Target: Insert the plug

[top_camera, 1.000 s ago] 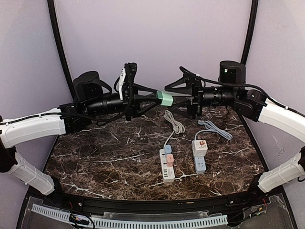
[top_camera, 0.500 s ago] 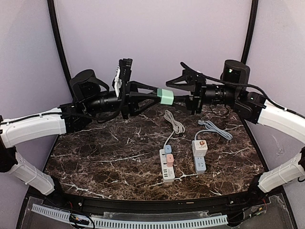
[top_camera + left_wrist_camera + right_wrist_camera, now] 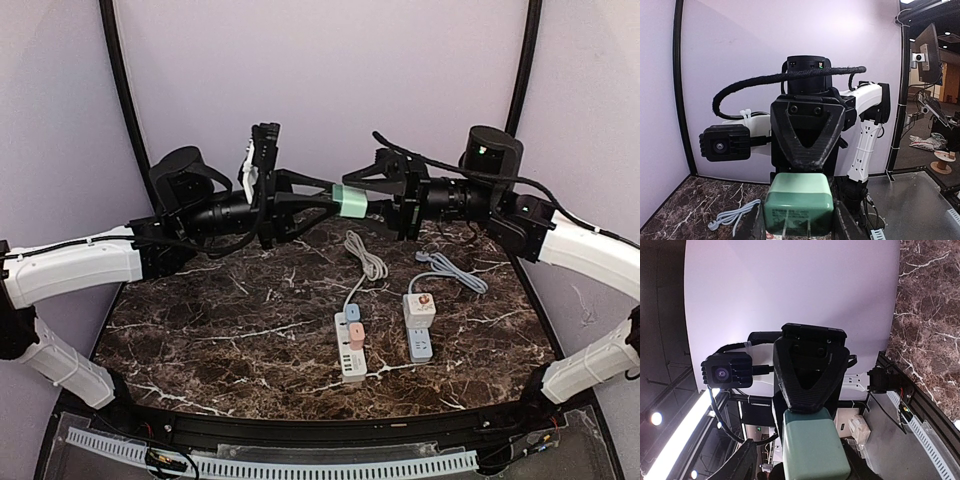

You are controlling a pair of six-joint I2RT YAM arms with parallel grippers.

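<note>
We see the green plug [image 3: 349, 202] up in the air, clamped between the fingers of the left gripper [image 3: 338, 204], with its prongs turned back toward that gripper's wrist. The right gripper [image 3: 374, 199] meets it head-on from the opposite end. Its jaws stand apart on either side of the plug's body, with a gap showing beside one finger [image 3: 747, 460]. Below both grippers, on the marble table [image 3: 200, 330], lie a long power strip [image 3: 350, 352] and just beside it a shorter strip [image 3: 420, 328].
</note>
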